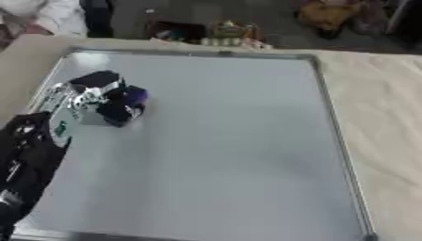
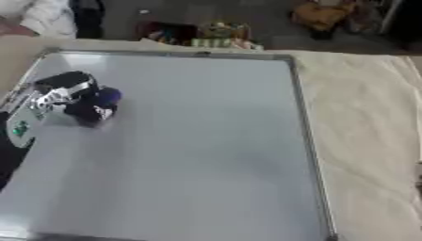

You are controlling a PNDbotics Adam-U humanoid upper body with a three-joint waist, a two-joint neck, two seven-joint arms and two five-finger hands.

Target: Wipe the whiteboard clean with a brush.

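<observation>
The whiteboard (image 1: 214,155) lies flat on the desk (image 1: 383,108), showing no marks. Over its upper-left part the left hand (image 1: 103,101) curls around a dark purple-tipped brush (image 1: 128,100). Risk: the brush tilting, so its pad skips patches

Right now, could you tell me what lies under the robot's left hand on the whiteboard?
The left hand is curled round a purple brush, over the whiteboard near its left edge. The board there is covered; I cannot see any marks beneath.
</observation>
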